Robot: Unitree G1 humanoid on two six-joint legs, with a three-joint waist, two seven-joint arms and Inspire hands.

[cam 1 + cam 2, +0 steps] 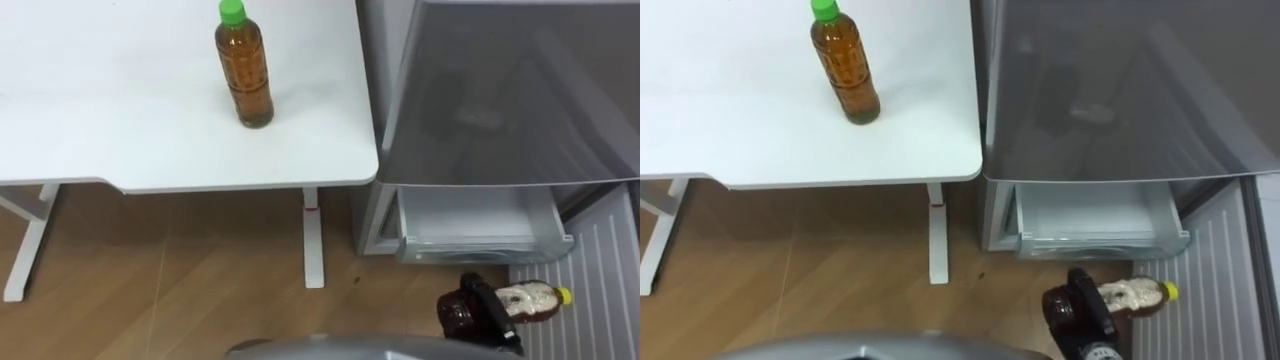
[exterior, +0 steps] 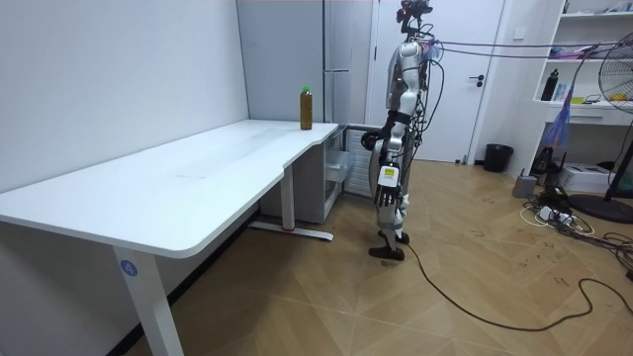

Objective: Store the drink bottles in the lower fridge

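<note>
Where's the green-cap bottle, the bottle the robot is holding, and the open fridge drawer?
green-cap bottle (image 1: pixel 245 80): left eye view, on its brown middle.
held bottle (image 1: pixel 532 298): left eye view, on its pale body near the yellow cap.
fridge drawer (image 1: pixel 485 247): left eye view, on its front wall.

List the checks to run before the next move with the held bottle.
1. Yellow-capped bottle gripped by right hand: ok.
2. Lower fridge drawer open: ok.
3. Room in the drawer: ok, it looks empty.
4. Held bottle above the drawer: not ok, it is short of the front edge.
5. Green-capped bottle upright on table: ok.
6. Grip firmness: cannot tell.
</note>
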